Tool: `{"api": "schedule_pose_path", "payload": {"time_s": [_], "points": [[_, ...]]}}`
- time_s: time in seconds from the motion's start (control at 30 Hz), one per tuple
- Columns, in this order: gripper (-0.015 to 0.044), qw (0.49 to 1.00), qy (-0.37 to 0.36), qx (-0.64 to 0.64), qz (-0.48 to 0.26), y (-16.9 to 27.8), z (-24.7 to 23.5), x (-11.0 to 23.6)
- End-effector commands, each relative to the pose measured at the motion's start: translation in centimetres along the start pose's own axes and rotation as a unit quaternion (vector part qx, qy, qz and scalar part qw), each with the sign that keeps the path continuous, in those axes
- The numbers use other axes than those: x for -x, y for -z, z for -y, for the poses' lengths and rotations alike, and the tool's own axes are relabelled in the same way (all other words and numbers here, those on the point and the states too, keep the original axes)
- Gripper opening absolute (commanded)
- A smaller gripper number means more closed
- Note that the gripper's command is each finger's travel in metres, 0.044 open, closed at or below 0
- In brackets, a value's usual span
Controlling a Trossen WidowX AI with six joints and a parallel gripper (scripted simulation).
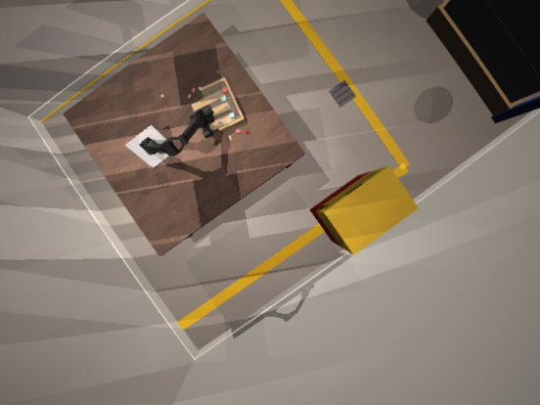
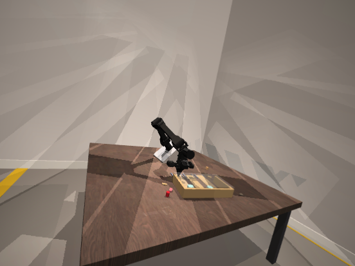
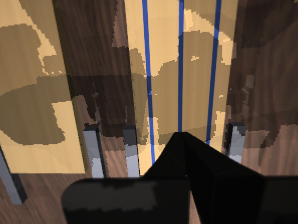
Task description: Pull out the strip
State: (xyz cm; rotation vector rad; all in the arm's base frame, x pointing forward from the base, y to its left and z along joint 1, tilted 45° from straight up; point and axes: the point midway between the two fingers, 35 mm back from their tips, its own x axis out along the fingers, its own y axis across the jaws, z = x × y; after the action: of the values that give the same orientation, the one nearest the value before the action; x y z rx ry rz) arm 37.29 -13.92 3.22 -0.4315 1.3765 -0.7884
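Note:
In the wrist view a pale wooden strip with three blue lines (image 3: 165, 80) runs lengthwise, and a plain wooden strip (image 3: 30, 60) lies to its left. Short grey posts stand beside their near ends. My gripper (image 3: 180, 138) (image 2: 179, 173) is shut and empty, pointing down over the near end of the blue-lined strip. Two pale cyan cubes, one (image 1: 223, 99) and another (image 1: 232, 115) (image 2: 190, 186), and a red cube (image 1: 225, 90) sit at the far side of the wooden frame (image 1: 238, 102) (image 2: 207, 193). No label is readable on any cube.
A red cylinder (image 1: 247, 131) (image 2: 168, 194) and a pink piece (image 1: 238, 131) (image 2: 170, 189) lie outside the frame. A small tan piece (image 1: 162, 96) (image 2: 207, 168) lies farther off. The arm's white base plate (image 1: 135, 145) is behind.

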Motion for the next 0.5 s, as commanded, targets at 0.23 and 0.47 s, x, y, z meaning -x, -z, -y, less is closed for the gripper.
{"api": "schedule_pose_path", "payload": {"time_s": [0.23, 0.47], "points": [[0.0000, 1.000, -0.001, 0.000, -0.003, 0.8, 0.0, -0.4], [0.0000, 1.000, -0.001, 0.000, -0.003, 1.9, 0.0, -0.4]]}}
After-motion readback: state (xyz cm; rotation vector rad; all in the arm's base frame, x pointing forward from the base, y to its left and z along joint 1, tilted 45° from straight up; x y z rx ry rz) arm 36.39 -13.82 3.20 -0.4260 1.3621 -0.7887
